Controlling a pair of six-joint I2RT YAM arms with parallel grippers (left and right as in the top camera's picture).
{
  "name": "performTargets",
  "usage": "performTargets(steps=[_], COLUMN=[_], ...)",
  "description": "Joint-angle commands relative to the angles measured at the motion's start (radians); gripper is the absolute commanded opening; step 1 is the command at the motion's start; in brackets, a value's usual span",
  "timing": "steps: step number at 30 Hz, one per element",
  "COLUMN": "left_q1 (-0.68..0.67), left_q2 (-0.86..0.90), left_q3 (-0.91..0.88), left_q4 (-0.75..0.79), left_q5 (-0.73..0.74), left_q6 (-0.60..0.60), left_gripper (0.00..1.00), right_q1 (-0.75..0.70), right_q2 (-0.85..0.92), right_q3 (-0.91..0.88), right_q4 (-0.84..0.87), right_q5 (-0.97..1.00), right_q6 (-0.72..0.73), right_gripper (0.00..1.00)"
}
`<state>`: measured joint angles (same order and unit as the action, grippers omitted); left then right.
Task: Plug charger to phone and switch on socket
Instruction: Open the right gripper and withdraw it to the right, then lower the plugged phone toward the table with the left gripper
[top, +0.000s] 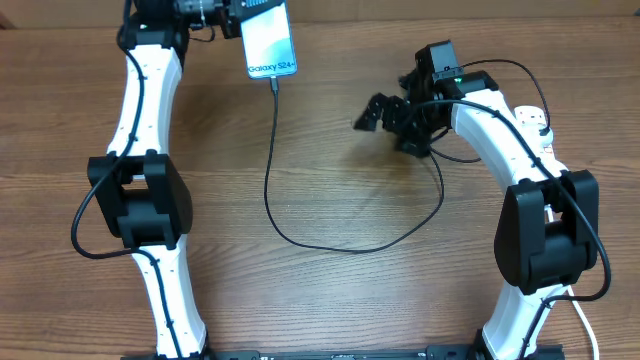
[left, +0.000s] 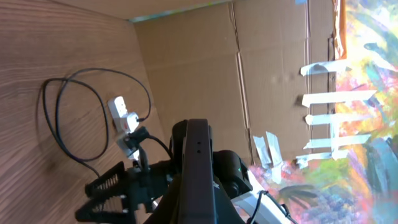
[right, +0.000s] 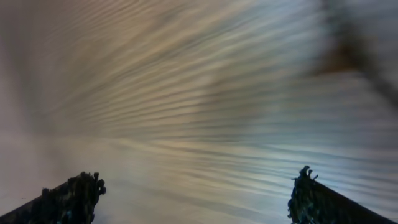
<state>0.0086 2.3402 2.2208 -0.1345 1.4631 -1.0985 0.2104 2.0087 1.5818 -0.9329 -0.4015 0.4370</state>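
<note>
- Phone (top: 270, 40): nearest the left wrist lens, seen there as a dark edge-on slab. From overhead it sits at the far left-centre of the table, cyan screen up, "Galaxy S24" text at its near end.
- Left gripper (top: 238, 20): clamped on the phone's far end, as far as the overhead view shows.
- Charger (top: 268, 180): the tip meets the phone's near edge and looks seated. The cable loops down the table, then up under the right arm toward the socket.
- Right gripper (right: 196, 190): fingers spread wide with nothing between them, hovering over bare wood.
- Socket (left: 117, 107): white strip at far right, largely hidden behind the right forearm from overhead. Switch position cannot be told.
- Risk: the cable loop lies just beside the right gripper, so a reach for the switch could snag it and tug the tip from the phone.
- Risk: an off-centre press could slide the light strip rather than tip its rocker.
- Risk: the phone, held by one end, may pivot if the cable pulls.
- Table (top: 330, 310): brown wood grain.
- Room: cardboard wall (left: 186, 68) and a bright painted sheet (left: 367, 93) with white tape strips (left: 329, 99).
</note>
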Motion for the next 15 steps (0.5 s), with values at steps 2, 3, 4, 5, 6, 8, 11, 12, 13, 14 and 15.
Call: performTargets(steps=[2, 3, 4, 5, 6, 8, 11, 12, 13, 14, 15], left_q1=[-0.036, -0.040, -0.042, -0.044, -0.046, -0.052, -0.069, -0.076, -0.085, -0.094, -0.105], left_q2=[-0.006, -0.006, -0.006, -0.006, -0.006, -0.006, -0.006, -0.006, -0.006, -0.006, -0.006], left_q3=[0.019, 0.019, 0.019, 0.019, 0.019, 0.019, 0.018, 0.018, 0.018, 0.017, 0.014], left_q4=[-0.117, -0.164, -0.212, -0.275, -0.338, -0.480, -0.621, -0.650, -0.678, -0.697, -0.712], left_q5=[-0.005, -0.021, -0.042, -0.073, -0.107, -0.187, -0.259, -0.277, -0.301, -0.322, -0.348], left_q6=[0.172, 0.211, 0.248, 0.292, 0.334, 0.434, 0.587, 0.624, 0.660, 0.678, 0.685], left_gripper=[0.04, 0.04, 0.04, 0.04, 0.04, 0.04, 0.04, 0.04, 0.04, 0.04, 0.04], right_q1=[0.003, 0.003, 0.003, 0.003, 0.003, 0.003, 0.003, 0.003, 0.003, 0.003, 0.003], right_q2=[-0.003, -0.003, -0.003, -0.003, -0.003, -0.003, -0.003, -0.003, -0.003, -0.003, -0.003], right_q3=[0.008, 0.008, 0.008, 0.008, 0.008, 0.008, 0.008, 0.008, 0.008, 0.008, 0.008], right_q4=[-0.063, -0.070, -0.077, -0.082, -0.086, -0.087, -0.086, -0.086, -0.086, -0.085, -0.084], right_q5=[0.264, 0.271, 0.275, 0.274, 0.274, 0.274, 0.274, 0.273, 0.273, 0.273, 0.269], right_q6=[-0.027, -0.027, -0.027, -0.027, -0.027, -0.027, -0.027, -0.027, -0.027, -0.027, -0.026], right_gripper=[1.00, 1.00, 1.00, 1.00, 1.00, 1.00, 1.00, 1.00, 1.00, 1.00, 1.00])
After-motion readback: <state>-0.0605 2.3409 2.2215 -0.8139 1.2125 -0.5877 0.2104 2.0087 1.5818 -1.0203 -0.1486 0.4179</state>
